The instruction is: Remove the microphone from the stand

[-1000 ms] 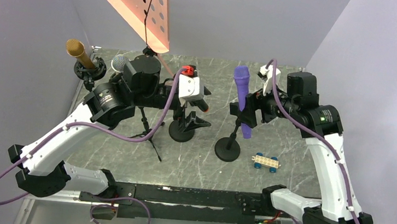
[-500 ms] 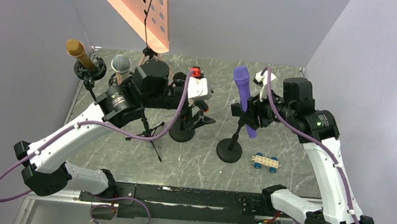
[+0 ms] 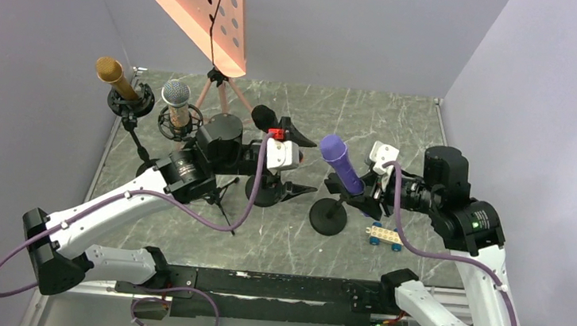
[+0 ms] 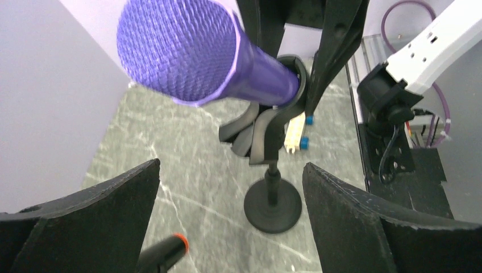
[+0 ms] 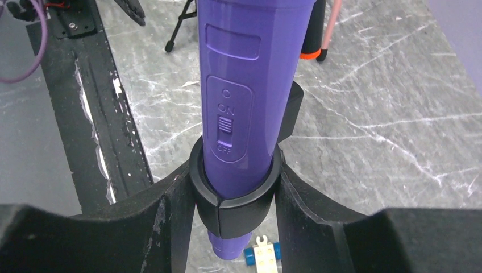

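The purple microphone (image 3: 341, 164) sits in the black clip (image 5: 239, 199) of its round-based stand (image 3: 329, 216) and leans with its head to the left. My right gripper (image 5: 236, 205) is shut on the clip from both sides, just below the microphone's switch (image 5: 226, 126); in the top view it (image 3: 364, 193) is right of the stand. My left gripper (image 4: 230, 216) is wide open and empty, a little left of the purple mesh head (image 4: 182, 48). In the top view it (image 3: 302, 158) faces that head.
A gold microphone (image 3: 112, 74) and a silver one (image 3: 175, 96) stand at the back left. A black microphone (image 3: 264, 117) on a round base (image 3: 264, 196) stands under my left arm. An orange music stand (image 3: 201, 3) is behind. A toy brick car (image 3: 384, 234) lies right of the stand.
The purple microphone has swung from leaning back to leaning left. My right arm has drawn nearer and lower with the clip. My left gripper has moved right, closer to the microphone head.
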